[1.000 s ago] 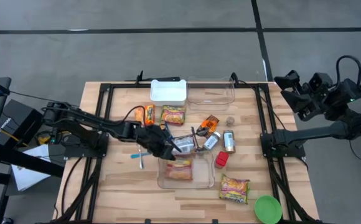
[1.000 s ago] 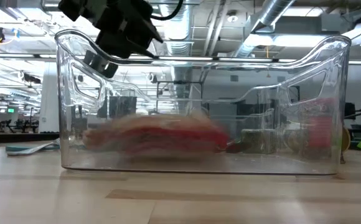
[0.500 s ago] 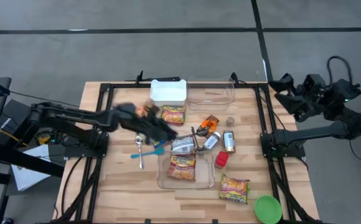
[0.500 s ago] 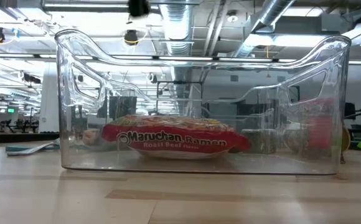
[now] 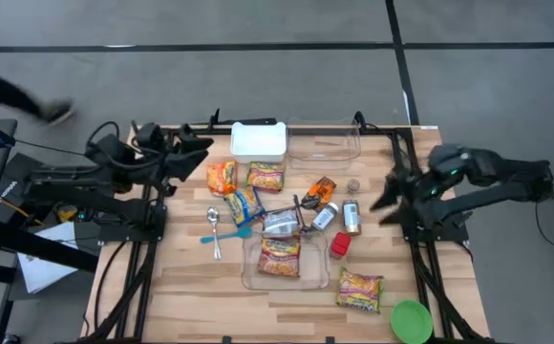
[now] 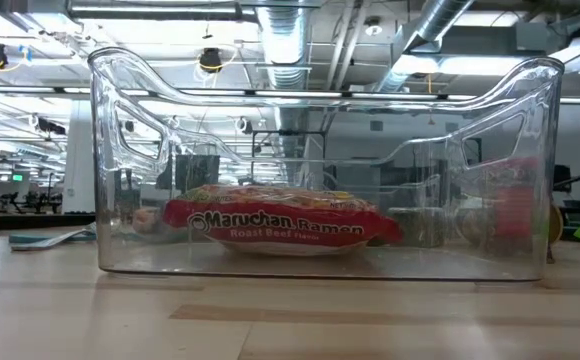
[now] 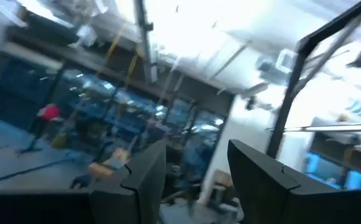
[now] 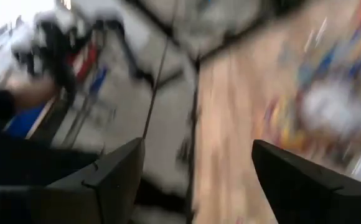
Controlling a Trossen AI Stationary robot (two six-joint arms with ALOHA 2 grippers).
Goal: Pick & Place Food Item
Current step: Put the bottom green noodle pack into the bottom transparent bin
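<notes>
Hanging at the table's left rear corner, the left gripper [image 5: 196, 146] has its two dark fingers [image 7: 144, 177] parted with a clear gap between them and nothing in it; its wrist view looks out into the room rather than down at the table. Over at the right edge of the table, the right gripper [image 5: 389, 194] holds its fingers [image 8: 115, 171] wide apart, likewise with nothing between them, above the frame rail.

Flat on the floor of the clear bin [image 5: 320, 277] lies the ramen packet [image 5: 280, 256], clear of both grippers. From above its long axis runs roughly left to right on the table, slightly skewed. In the low view the ramen packet [image 6: 282, 221] lies across the bin [image 6: 120, 120], printed face towards the camera, lettering upright and reading left to right.

Behind the bin, loose items crowd the middle of the table [image 5: 181, 287]: a silvery pouch [image 5: 281, 224], a blue-and-yellow packet [image 5: 245, 204], an orange packet [image 5: 222, 176], a second ramen packet [image 5: 266, 176], two small cans [image 5: 351, 217] and a red item [image 5: 340, 245]. A spoon [image 5: 214, 229] lies to the left. A white tray [image 5: 258, 140] and another clear container [image 5: 325, 145] sit along the rear edge. A third ramen packet [image 5: 359, 289] and a green lid [image 5: 411, 320] lie near the front right corner.
</notes>
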